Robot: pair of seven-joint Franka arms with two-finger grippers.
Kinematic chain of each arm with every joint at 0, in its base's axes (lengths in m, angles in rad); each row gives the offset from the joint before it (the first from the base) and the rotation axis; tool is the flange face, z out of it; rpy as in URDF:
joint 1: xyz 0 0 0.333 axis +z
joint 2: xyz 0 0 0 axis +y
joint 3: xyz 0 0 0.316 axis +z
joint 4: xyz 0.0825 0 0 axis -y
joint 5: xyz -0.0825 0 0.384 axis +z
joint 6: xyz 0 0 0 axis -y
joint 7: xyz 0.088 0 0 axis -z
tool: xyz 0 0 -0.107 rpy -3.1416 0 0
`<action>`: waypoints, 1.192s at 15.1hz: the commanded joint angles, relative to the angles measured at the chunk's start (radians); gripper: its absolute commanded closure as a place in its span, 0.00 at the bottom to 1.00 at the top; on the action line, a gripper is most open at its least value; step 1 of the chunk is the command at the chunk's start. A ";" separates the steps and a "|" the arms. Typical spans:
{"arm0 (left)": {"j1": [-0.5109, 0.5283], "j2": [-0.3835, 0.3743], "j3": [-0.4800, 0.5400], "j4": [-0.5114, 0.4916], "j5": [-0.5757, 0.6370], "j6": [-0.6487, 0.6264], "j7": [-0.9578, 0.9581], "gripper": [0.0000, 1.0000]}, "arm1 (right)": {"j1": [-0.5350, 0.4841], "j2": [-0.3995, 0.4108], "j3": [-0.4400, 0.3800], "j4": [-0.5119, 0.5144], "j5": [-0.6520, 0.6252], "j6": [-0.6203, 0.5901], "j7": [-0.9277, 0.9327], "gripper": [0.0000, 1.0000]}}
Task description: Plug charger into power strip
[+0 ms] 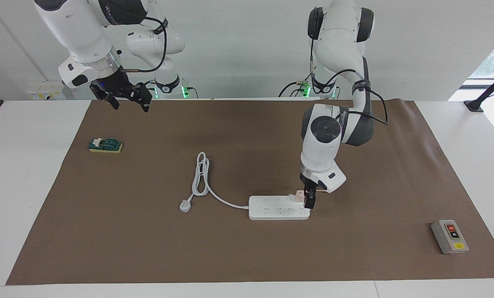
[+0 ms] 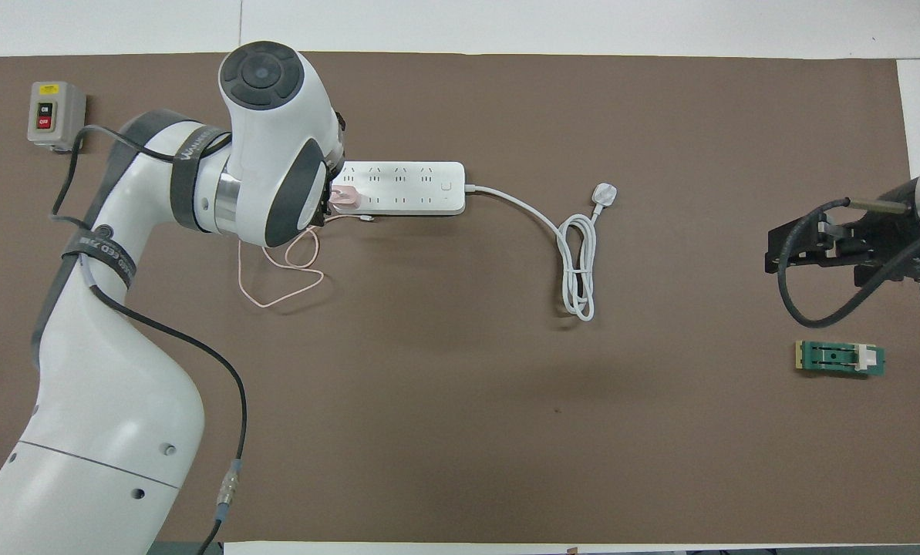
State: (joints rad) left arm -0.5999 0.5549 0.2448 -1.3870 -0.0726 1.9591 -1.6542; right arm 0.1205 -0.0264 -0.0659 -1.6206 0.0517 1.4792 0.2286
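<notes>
The power strip (image 1: 278,208) lies flat in the middle of the brown mat; it also shows in the overhead view (image 2: 406,187). The pale-pink charger (image 1: 298,195) sits at the strip's end toward the left arm, on the row of sockets nearer to the robots. Its thin pink cable (image 2: 282,287) loops on the mat nearer to the robots. My left gripper (image 1: 309,202) is raised above that end of the strip, clear of the charger (image 2: 345,198). My right gripper (image 1: 130,103) waits, open and empty, raised over the mat's edge at the right arm's end.
The strip's thick white cord (image 1: 201,176) coils toward the right arm's end and ends in a white plug (image 1: 185,205). A grey box with red and black buttons (image 1: 449,236) stands far out at the left arm's end. A green and yellow block (image 1: 105,145) lies below the right gripper.
</notes>
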 commanded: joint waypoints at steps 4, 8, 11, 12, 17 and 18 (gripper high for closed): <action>0.064 -0.159 -0.001 -0.018 -0.015 -0.136 0.256 0.00 | -0.012 -0.010 0.006 -0.001 -0.013 -0.016 -0.022 0.00; 0.117 -0.268 0.001 -0.024 -0.010 -0.261 0.605 0.00 | -0.012 -0.010 0.006 -0.001 -0.013 -0.016 -0.022 0.00; 0.161 -0.328 0.001 -0.035 -0.007 -0.327 0.891 0.00 | -0.013 -0.010 0.006 -0.001 -0.013 -0.016 -0.022 0.00; 0.175 -0.340 0.002 -0.035 -0.006 -0.345 0.974 0.00 | -0.012 -0.010 0.006 -0.001 -0.013 -0.016 -0.022 0.00; 0.279 -0.453 0.002 -0.075 0.017 -0.443 1.363 0.00 | -0.013 -0.010 0.006 -0.001 -0.013 -0.016 -0.022 0.00; 0.307 -0.520 0.001 -0.125 0.045 -0.462 1.464 0.00 | -0.013 -0.010 0.006 -0.001 -0.013 -0.016 -0.022 0.00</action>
State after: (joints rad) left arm -0.3179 0.1358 0.2549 -1.4171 -0.0611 1.5169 -0.3064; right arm 0.1205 -0.0264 -0.0659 -1.6206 0.0517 1.4792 0.2286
